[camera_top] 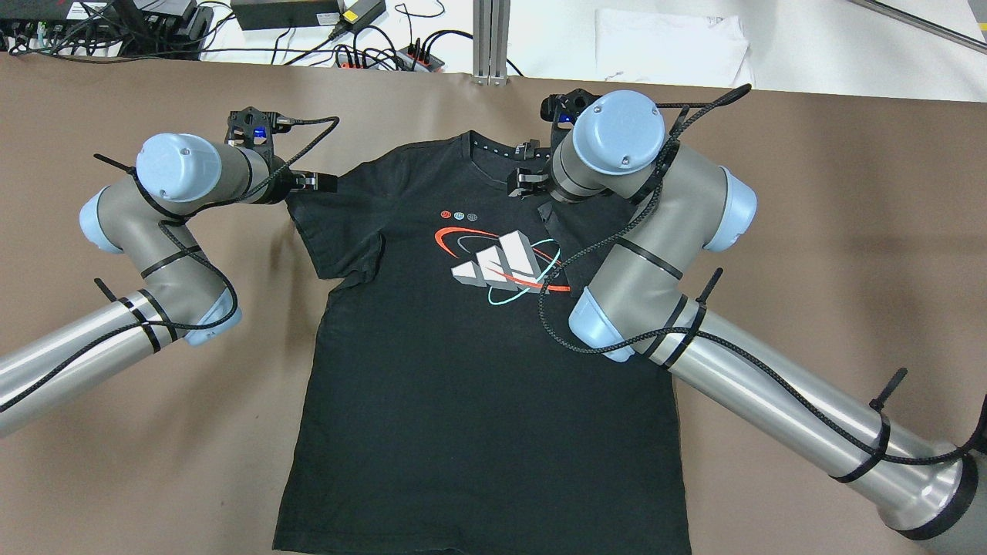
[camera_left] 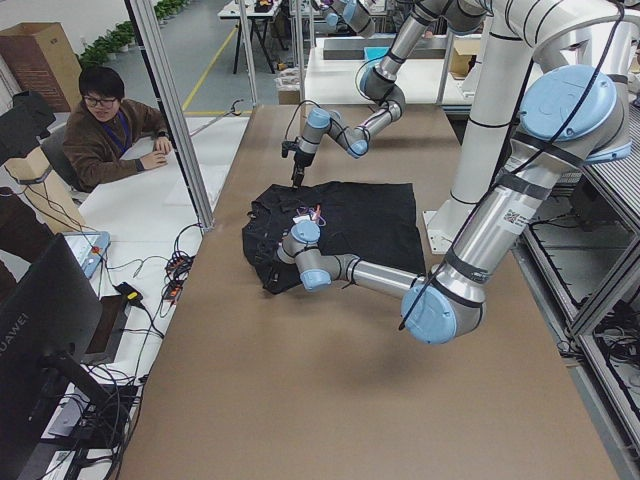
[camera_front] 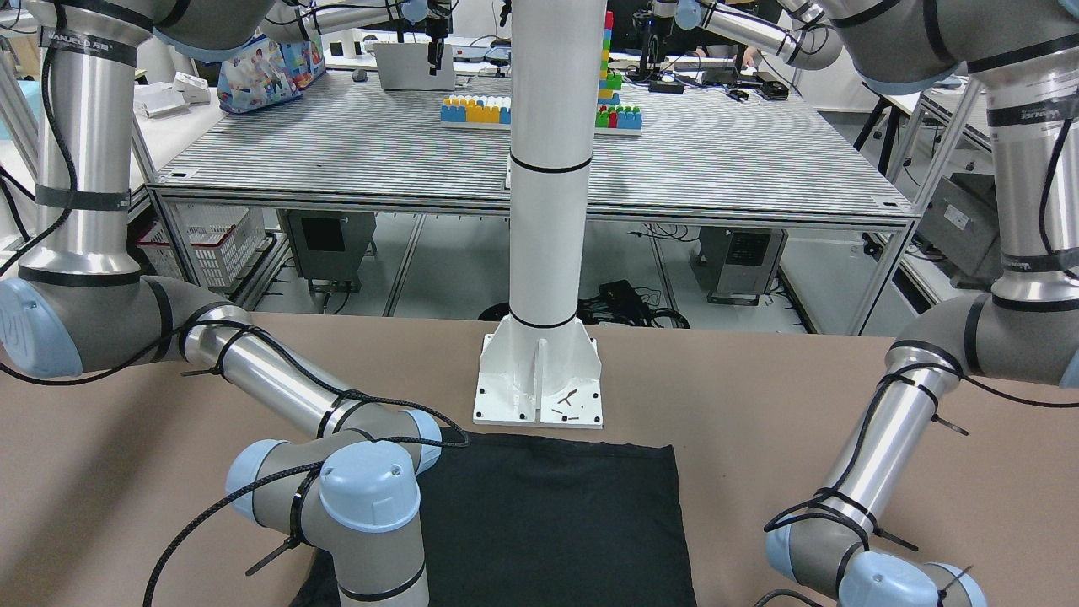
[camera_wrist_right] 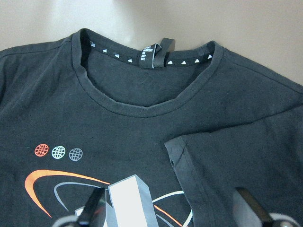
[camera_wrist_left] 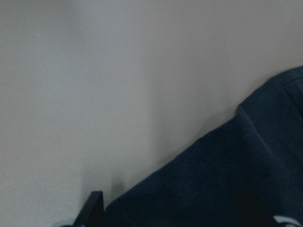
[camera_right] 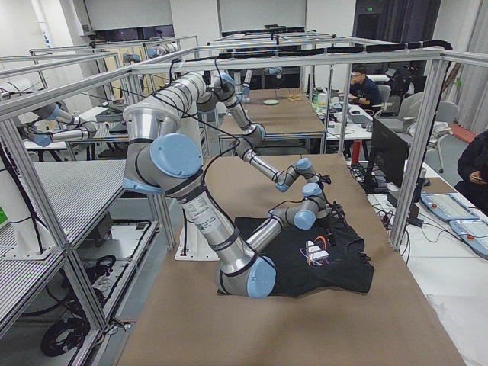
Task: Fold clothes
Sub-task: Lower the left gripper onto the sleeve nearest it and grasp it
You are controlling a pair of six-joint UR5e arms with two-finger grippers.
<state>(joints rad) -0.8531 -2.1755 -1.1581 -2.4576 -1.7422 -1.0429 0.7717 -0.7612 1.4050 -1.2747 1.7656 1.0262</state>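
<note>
Clothes [camera_top: 463, 385] lie flat mid-frame on the counter [camera_top: 810, 193], one sleeve [camera_wrist_right: 189, 161] already turned inward. Right pincer [camera_wrist_right: 169, 208] hovers above it, spread and empty. Left pincer [camera_top: 310, 183], also spread, sits at the other sleeve [camera_top: 339, 239], presumably to fold it.

Black T-shirt [camera_top: 463, 401] flat, logo up; one sleeve folded over chest.

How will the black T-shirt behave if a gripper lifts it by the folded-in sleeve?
Probably floppy: the T-shirt lies flat on the table and its sleeve is creased over the chest, so the rest would likely drape. It looks thin, so probably light. Pushed, it would likely bunch rather than slide whole.
</note>
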